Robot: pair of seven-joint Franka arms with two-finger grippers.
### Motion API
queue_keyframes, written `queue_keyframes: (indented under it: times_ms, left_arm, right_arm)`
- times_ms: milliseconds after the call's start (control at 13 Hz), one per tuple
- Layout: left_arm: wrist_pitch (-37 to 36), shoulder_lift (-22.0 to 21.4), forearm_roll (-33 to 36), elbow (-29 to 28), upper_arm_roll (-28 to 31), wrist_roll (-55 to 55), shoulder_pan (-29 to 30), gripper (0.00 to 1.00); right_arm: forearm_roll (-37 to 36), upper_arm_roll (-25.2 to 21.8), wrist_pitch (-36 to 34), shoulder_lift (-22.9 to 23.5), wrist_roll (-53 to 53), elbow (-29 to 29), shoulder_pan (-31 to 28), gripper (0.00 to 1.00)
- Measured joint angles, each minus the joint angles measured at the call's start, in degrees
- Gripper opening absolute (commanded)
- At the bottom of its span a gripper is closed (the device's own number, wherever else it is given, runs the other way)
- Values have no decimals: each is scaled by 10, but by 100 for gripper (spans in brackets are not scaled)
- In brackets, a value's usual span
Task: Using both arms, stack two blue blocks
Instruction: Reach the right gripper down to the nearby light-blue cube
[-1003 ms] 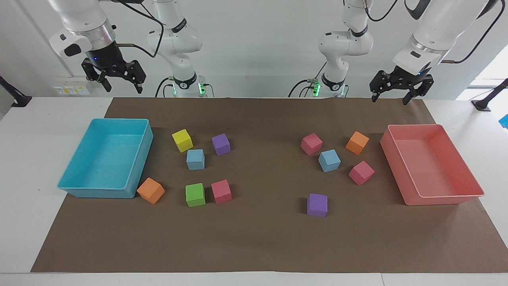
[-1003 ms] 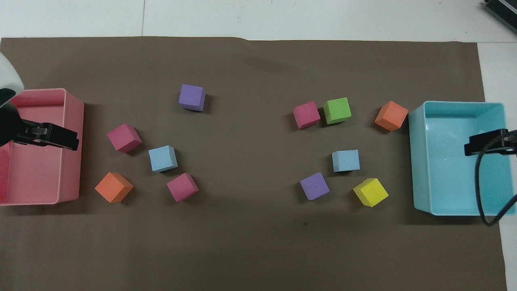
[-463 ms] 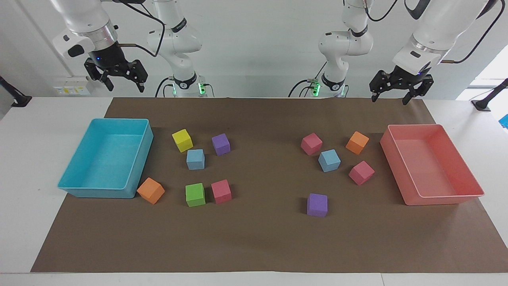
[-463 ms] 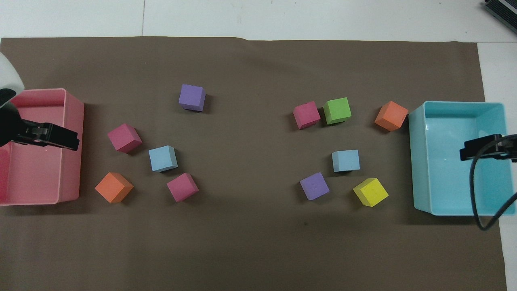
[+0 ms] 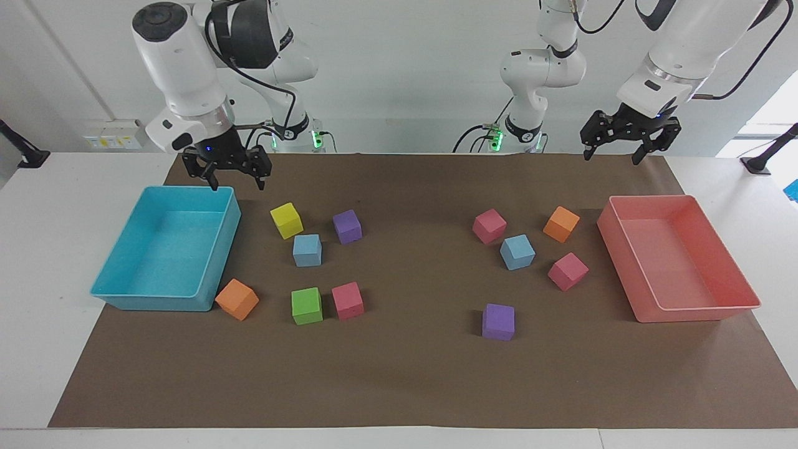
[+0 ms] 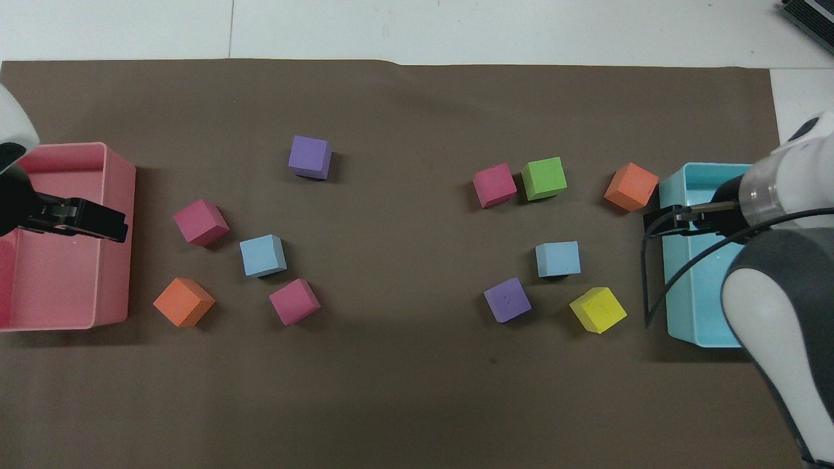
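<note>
We see two light sky-blue foam cubes flat on the brown mat, well apart. One [image 5: 307, 250] sits square-on between a yellow foam cube [image 5: 286, 220] and a purple foam cube [image 5: 346, 226]. The other [image 5: 517, 252] is turned slightly, between two pink foam cubes [image 5: 489, 226]. No long axis on either. Right gripper [image 5: 234, 183] hangs over the turquoise plastic tray's [image 5: 215, 284] corner, jaws wide, empty. Left gripper [image 5: 629, 149] waits above the pink plastic tray [image 5: 698, 308], jaws wide, empty.

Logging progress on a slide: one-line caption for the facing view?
Open right gripper hangs above the turquoise plastic tray; open left gripper waits; both sky-blue foam cubes lie unstacked.
</note>
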Motion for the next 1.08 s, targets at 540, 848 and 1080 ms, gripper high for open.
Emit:
queue_keyframes:
  times_ms: [540,848,1080]
  left_arm:
    - [0,0,0,0,4,0,7,100]
    - [0,0,0,0,4,0,14,100]
    - [0,0,0,0,4,0,14,100]
  right_arm:
    - [2,0,169,59,77,-107,49,100]
    - [3,1,233,64,77,-160,60,100]
    - [12,2,283,74,67,-188,78,100]
